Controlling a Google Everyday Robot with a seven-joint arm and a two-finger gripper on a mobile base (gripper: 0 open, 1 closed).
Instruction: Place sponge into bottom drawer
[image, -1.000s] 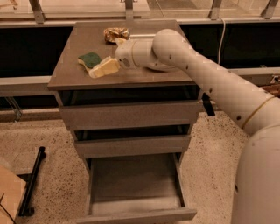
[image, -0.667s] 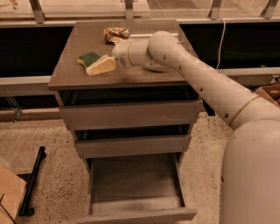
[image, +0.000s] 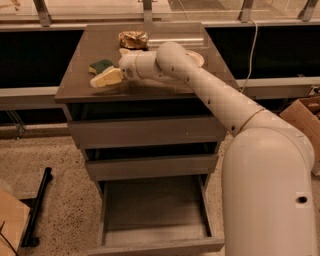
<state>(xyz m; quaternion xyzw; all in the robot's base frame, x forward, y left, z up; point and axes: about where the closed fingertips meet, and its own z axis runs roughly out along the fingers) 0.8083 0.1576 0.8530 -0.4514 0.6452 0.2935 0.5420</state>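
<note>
Camera view shows the job at its first step, the pick-up: the small wavy-edged sponge with the dark green scouring top (image: 101, 66) lies on the grey-brown bench (image: 75, 91), towards the bench's left front corner, not yet lifted. The robot's pale two-finger gripper (image: 106, 78) is down at bench level on the near side of the sponge, touching it or just beside it. It is fully open, not closed on anything.

Under the bench, the lowest grey-brown flat-fronted bottom drawer (image: 150, 207) is pulled well out, its plain grey inside bare. The two like drawers (image: 145, 131) between it and the bench top are shut.

The sponge lies flat, green face up. Its long axis runs roughly across the bench from left to right, slanted a little, with the right end farther back.

I'd judge the next move calls for a sure hold across the sponge's short side and a lift off the bench. The arm must then swing out past the bench's front edge and down to the open drawer, clear of the shut fronts. At the back of the bench, a shiny gold-brown foil packet (image: 133, 39) lies well apart.
</note>
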